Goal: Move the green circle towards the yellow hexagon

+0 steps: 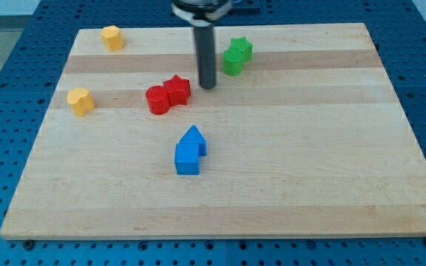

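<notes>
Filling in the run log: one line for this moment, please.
tip: between red blocks and green blocks, touching neither | yellow hexagon: far top-left | green circle: not moved yet

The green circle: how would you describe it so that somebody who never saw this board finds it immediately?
Start at the wooden board and go to its top edge, a little right of the middle, where two green blocks touch. The green circle is the lower-left one, closest to my tip. Its outline is round, whereas the green star behind it has points.
</notes>
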Tool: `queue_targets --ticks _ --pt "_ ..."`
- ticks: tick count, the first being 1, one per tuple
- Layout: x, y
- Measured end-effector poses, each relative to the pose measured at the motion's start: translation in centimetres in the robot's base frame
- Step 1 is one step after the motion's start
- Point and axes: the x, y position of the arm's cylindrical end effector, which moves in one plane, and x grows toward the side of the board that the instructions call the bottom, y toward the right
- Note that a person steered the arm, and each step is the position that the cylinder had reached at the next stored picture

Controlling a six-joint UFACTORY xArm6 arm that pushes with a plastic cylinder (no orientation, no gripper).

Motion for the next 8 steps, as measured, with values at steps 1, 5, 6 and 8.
queue_targets --ticks 1,5,6,8 --pt "-0.2 4.0" --pt "-4.0 4.4" --pt "-4.0 1.6" --pt "-5.8 -0.4"
